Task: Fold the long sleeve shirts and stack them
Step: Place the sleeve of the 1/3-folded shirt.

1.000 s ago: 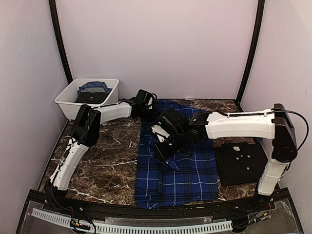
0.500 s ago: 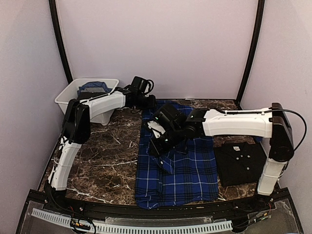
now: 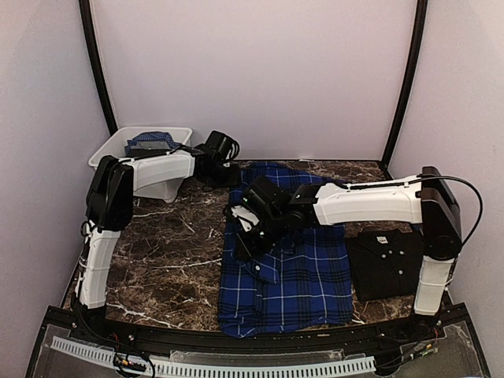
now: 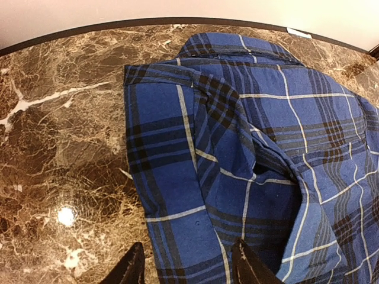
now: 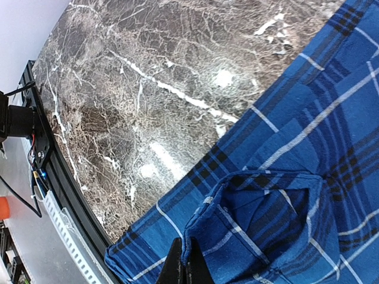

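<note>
A: Blue plaid shirt [image 3: 311,272], where?
B: Mid-table on the marble table [image 3: 169,252], collar toward the back wall. Cloth doubled over along its left side.
A: Right gripper [image 5: 185,266]?
B: Clamped on a fold of the plaid shirt near that left edge, cloth bunched at the tips.
A: Left gripper [image 4: 188,266]?
B: Fingers spread, nothing between them. Hovers at the shirt's far-left corner.
A: Black shirt [image 3: 386,264]?
B: Folded, just right of the plaid. White tub [image 3: 161,189] far left, cloth inside.
</note>
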Available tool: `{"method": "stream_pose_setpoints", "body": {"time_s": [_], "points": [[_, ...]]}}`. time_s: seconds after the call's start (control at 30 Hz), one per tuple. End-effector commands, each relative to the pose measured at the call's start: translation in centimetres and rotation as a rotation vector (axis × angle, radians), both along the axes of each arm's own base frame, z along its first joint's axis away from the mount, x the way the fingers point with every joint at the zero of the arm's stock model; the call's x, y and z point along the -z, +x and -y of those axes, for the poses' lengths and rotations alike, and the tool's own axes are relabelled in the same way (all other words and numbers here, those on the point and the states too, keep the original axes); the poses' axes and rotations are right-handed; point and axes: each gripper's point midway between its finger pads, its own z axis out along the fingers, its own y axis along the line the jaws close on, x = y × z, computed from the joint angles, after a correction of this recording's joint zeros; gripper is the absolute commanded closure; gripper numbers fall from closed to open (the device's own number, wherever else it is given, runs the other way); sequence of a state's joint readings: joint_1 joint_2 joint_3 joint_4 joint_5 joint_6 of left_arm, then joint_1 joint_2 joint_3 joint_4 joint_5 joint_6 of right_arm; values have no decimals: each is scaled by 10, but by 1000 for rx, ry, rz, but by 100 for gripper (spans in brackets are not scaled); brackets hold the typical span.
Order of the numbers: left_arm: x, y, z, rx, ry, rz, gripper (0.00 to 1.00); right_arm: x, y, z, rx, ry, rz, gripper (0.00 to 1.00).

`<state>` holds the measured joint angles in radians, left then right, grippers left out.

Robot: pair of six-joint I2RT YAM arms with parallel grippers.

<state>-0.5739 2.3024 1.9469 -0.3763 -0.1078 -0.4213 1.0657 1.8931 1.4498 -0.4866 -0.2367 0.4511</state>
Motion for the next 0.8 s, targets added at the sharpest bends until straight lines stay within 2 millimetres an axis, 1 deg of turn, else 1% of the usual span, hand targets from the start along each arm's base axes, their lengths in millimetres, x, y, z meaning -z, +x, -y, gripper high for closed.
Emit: {"method": "stream_pose_setpoints", "body": {"time_s": [0.0, 0.17, 0.2, 0.27, 0.33, 0.4, 0.43, 0.5, 0.53, 0.6, 0.63, 0.67, 0.7, 0.77], "points": [[-43, -7, -13, -19, -22, 52, 51, -3, -5, -20, -29, 56, -17, 100], [-41, -18, -16, -15, -35, 32, 50, 6, -8, -24, -36, 48, -31, 100], [-44, -19, -17, -14, -40, 35, 50, 7, -8, -24, -38, 46, -32, 100], [-40, -25, -19, -10, -42, 20, 49, 7, -9, -23, -42, 46, -31, 99], [-38, -30, -19, 0, -59, 3, 47, 0, -8, -24, -48, 58, -20, 79], [-34, -36, -17, 20, -80, -23, 46, -14, -3, -24, -45, 80, 10, 54], [-33, -38, -16, 27, -86, -32, 46, -22, 2, -23, -36, 92, 28, 44], [-27, -48, -11, 60, -110, -68, 45, -36, 19, -16, 3, 111, 63, 29], [-24, -53, -10, 75, -121, -85, 45, -44, 29, -10, 25, 122, 80, 25], [-21, -62, -10, 91, -136, -107, 44, -52, 55, 5, 91, 123, 110, 24], [-21, -65, -8, 103, -149, -112, 44, -54, 73, 15, 136, 123, 124, 26], [-18, -70, -9, 108, -150, -122, 44, -56, 87, 22, 169, 122, 130, 28], [-16, -73, -9, 113, -153, -131, 44, -58, 101, 30, 203, 126, 138, 32], [-13, -80, -11, 117, -154, -152, 44, -60, 127, 41, 260, 144, 151, 45]]}}
